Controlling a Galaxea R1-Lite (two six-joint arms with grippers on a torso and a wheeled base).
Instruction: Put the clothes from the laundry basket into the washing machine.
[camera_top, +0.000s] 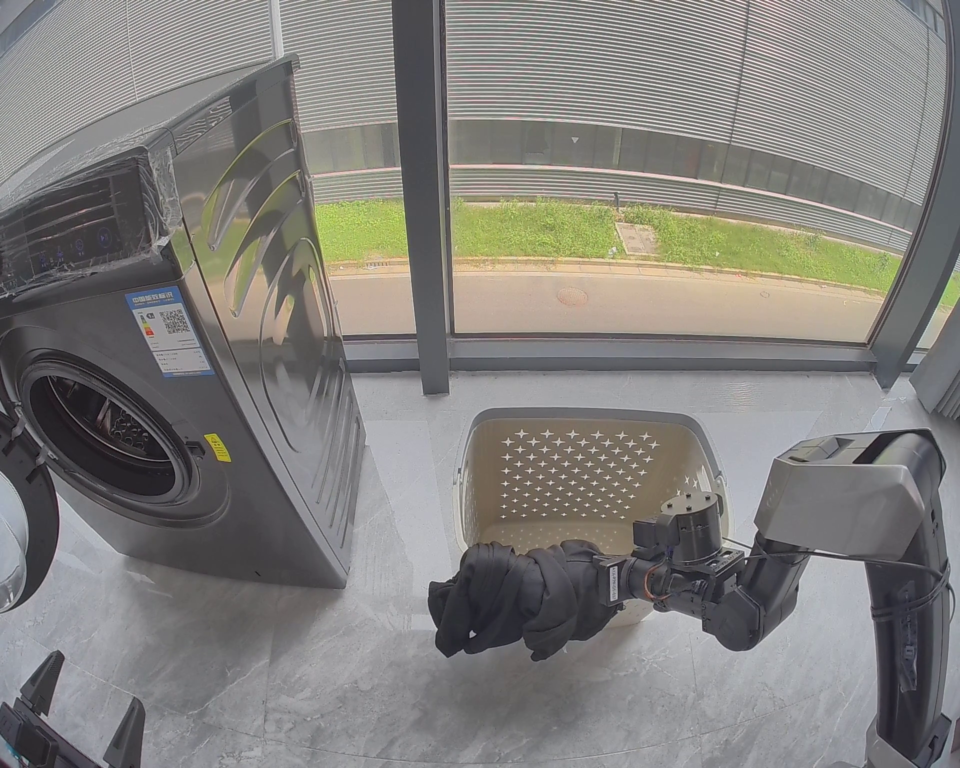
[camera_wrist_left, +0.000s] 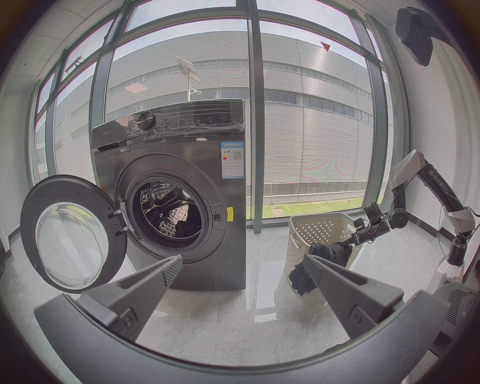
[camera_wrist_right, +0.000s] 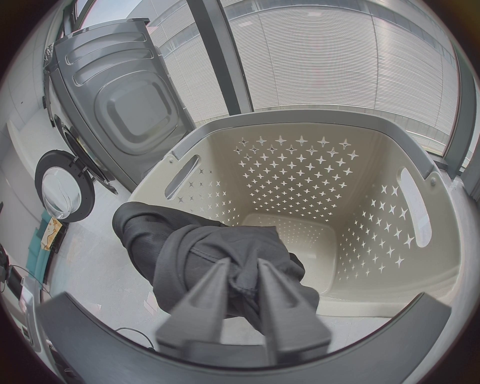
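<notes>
Your head camera sits high, looking forward and down: washing machine (camera_top: 180, 400) on the left, laundry basket (camera_top: 580, 480) in the middle, window (camera_top: 650, 200) behind. Your left wrist camera sits low and well back, facing the washing machine's front and its swung-out door (camera_wrist_left: 72, 245), past the left gripper (camera_wrist_left: 241, 262). Your right wrist camera hangs close above the laundry basket, looking in past the right gripper (camera_wrist_right: 243, 265). All three share washing machine, laundry basket and the dark clothes (camera_top: 520, 595).

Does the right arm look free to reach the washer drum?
Probably yes: the right gripper holds the dark garment, the washer door stands open and nothing blocks the drum mouth, some way off.
</notes>
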